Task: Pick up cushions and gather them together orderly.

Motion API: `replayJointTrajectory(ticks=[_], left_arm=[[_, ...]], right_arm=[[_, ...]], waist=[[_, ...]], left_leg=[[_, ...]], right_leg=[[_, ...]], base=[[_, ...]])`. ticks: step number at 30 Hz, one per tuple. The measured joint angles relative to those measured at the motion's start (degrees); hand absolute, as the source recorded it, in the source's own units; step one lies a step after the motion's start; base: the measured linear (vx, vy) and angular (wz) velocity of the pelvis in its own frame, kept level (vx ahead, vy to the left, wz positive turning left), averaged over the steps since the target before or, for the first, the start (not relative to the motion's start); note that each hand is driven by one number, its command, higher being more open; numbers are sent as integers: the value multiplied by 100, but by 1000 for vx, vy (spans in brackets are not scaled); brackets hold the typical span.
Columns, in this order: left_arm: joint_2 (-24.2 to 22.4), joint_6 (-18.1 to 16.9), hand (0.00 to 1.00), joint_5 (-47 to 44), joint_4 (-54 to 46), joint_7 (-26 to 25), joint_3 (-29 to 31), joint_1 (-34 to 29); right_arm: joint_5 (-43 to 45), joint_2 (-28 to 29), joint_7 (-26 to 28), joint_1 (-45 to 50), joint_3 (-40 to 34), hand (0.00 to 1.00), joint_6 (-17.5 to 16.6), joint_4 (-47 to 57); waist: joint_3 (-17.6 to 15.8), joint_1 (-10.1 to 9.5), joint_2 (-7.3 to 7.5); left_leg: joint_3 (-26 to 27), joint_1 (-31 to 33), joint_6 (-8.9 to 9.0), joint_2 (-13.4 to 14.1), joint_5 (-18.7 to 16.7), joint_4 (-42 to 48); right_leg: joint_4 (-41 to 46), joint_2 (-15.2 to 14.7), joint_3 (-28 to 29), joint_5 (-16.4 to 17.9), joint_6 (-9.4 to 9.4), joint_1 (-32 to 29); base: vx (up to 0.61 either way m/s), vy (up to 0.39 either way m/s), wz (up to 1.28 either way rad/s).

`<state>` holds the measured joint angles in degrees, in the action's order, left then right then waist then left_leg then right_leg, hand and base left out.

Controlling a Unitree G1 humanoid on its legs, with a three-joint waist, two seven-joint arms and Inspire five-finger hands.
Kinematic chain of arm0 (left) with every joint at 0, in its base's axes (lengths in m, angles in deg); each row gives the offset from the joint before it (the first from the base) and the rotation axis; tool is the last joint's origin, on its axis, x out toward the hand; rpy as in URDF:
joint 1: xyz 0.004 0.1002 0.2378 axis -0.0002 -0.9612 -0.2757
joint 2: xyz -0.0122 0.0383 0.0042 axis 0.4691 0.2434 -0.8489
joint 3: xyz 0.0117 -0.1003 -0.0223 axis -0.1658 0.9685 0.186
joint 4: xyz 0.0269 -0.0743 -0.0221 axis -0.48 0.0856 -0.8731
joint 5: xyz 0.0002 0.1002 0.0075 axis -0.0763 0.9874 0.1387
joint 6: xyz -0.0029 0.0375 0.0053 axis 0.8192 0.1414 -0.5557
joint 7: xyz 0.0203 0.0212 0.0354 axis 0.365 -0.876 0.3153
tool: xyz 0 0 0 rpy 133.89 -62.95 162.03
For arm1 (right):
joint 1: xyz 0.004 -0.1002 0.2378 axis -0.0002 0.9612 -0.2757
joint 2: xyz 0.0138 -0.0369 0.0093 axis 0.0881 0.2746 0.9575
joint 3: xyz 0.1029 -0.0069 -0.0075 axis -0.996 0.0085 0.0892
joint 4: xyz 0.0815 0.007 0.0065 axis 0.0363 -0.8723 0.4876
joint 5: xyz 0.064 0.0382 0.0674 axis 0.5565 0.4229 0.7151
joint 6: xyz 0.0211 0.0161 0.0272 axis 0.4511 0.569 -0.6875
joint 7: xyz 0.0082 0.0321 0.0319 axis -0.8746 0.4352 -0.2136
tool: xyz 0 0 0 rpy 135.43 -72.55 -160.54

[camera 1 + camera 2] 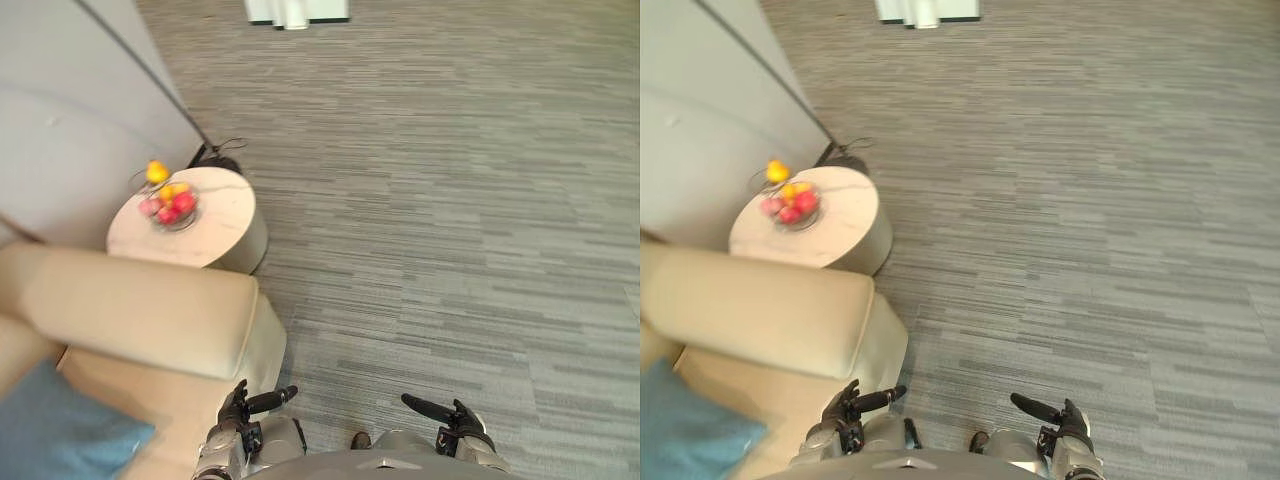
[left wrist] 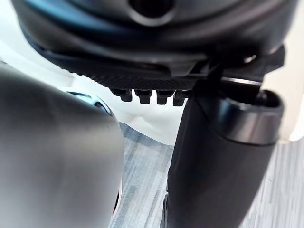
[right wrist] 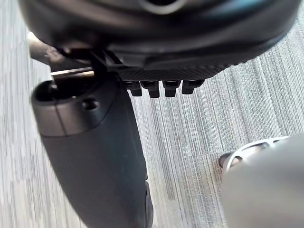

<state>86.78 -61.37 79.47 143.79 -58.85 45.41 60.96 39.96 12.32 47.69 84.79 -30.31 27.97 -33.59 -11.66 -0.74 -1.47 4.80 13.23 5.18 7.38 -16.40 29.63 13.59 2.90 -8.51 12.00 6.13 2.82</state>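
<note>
A blue cushion lies on the seat of a beige sofa at the lower left, partly cut off by the view's edge. My left hand hangs low by the sofa's front corner, to the right of the cushion and apart from it. Its thumb sticks out, its fingers are straight, and it holds nothing. My right hand is low on the right over the carpet, also open and empty, with its thumb pointing inward.
A round white side table with a glass bowl of fruit stands beyond the sofa's arm, against a grey wall. Grey striped carpet spreads ahead and right. A white object stands at the far edge.
</note>
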Motion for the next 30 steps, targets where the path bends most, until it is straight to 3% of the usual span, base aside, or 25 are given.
replayJointTrajectory(ticks=[1,2,3,4,5,6,7,8,9,11,14,17,21,24,25,26,27,28,29,30], left_arm=[[-21,2,100,-2,-3,-13,4,16],[-36,0,100,-6,1,-21,4,14],[-38,1,100,-7,3,-23,4,13],[-105,4,100,-36,8,-26,12,12],[-163,12,100,-52,17,-24,127,1],[-103,22,100,-50,26,-11,214,8],[-1,16,100,-46,24,-34,207,-24],[18,17,100,-46,24,-33,207,-21],[39,30,100,-46,58,-43,208,-26],[57,25,100,-49,121,-55,197,-54],[124,21,100,-59,227,-53,24,-35],[119,27,100,-65,310,-30,-358,-14],[160,27,100,-67,306,30,-524,-4],[198,43,100,-117,259,26,-363,15],[134,66,100,-171,189,28,-128,-25],[42,77,100,-201,62,26,1,-57],[-3,66,100,-202,18,26,-6,-42],[-34,58,100,-219,8,32,-1,-25],[-103,21,100,-290,-42,37,1,38],[-116,11,100,-298,-63,36,1,37]], right_arm=[[-5,8,-8,17,-2,100,16,1],[-3,26,-1,47,-13,100,14,19],[-4,29,1,49,-13,100,14,25],[-1,45,1,101,-13,100,19,104],[-19,56,4,125,-7,100,14,151],[-26,133,10,164,10,100,15,192],[-54,278,28,285,-4,100,11,318],[-60,302,39,307,-8,100,13,336],[-63,314,55,312,-21,100,14,339],[-124,310,87,251,-54,100,13,327],[-123,274,114,11,59,100,7,169],[-124,134,149,-118,194,100,7,-25],[-226,0,130,-15,195,100,1,-175],[-209,3,113,45,187,100,3,-277],[-189,16,110,86,229,100,5,-164],[-148,-14,45,85,254,100,-4,-24],[-39,-40,-2,17,244,100,-28,7],[12,-56,-5,-50,239,100,-26,0],[16,-26,-6,-186,237,100,-20,-29],[17,-2,-6,-186,237,100,-20,-29]], waist=[[4,-48,-3],[27,-78,-30],[36,-81,-43],[73,-97,-104],[115,-119,-165],[123,-120,-29],[252,-149,223],[265,-168,247],[293,-202,312],[268,-235,262],[283,-236,211],[349,-202,53],[352,-197,86],[240,-199,41],[214,-206,-56],[178,-259,-111],[147,-266,-175],[113,-278,-217],[11,-362,-258],[4,-385,-250]], left_leg=[[-432,0,71,-183,95,-438],[-753,-18,-77,-288,301,-761],[-787,-24,-106,-285,335,-802],[-837,-107,-195,-257,621,-1012],[-825,-226,-182,-216,1129,-1063],[-624,-312,-71,-227,1087,-1001],[-155,-504,-218,-277,968,-1113],[-12,-561,-243,-282,940,-1135],[314,-742,-345,-283,870,-1152],[749,-1062,-455,-271,804,-1152],[1039,-1300,-466,-158,743,-1147],[1205,-1606,-375,21,725,-1516],[1198,-1688,-258,187,782,-1392],[1194,-1319,-185,687,735,278],[1132,-909,-477,997,866,1443],[838,-402,-530,992,381,2349],[666,-116,-417,812,47,2465],[561,16,-388,670,-65,2371],[145,293,-364,68,-194,1468],[34,346,-357,-79,-188,1180]], right_leg=[[8,27,281,36,-63,39],[37,88,544,80,-131,66],[53,100,596,85,-139,70],[156,174,784,180,-290,79],[274,215,923,278,-394,88],[435,125,1070,400,-516,83],[656,-94,1223,572,-799,-52],[693,-145,1233,594,-837,-78],[761,-264,1168,596,-850,-73],[847,-481,784,597,-863,-76],[629,-744,-467,565,-886,-74],[581,-735,-1671,468,-870,-24],[353,-512,-1607,406,-758,178],[34,-208,-1425,275,-536,608],[-100,-27,-1291,238,-464,848],[-183,53,-839,379,-162,1017],[-314,93,-411,447,-51,1093],[-376,107,-225,453,-39,1119],[-391,40,317,457,-32,1127],[-396,9,451,461,-35,1133]], base=[[271,123,-163],[365,169,-118],[390,179,-114],[287,130,-97],[341,162,-124],[400,193,-136],[377,189,-117],[264,145,-128],[165,103,-104],[152,74,-139],[91,-42,-114],[92,-157,-65],[108,-146,-5],[62,-145,-41],[87,-60,-98],[191,-39,-135],[228,-4,-132],[329,68,-179],[223,64,-159],[267,95,-185]])
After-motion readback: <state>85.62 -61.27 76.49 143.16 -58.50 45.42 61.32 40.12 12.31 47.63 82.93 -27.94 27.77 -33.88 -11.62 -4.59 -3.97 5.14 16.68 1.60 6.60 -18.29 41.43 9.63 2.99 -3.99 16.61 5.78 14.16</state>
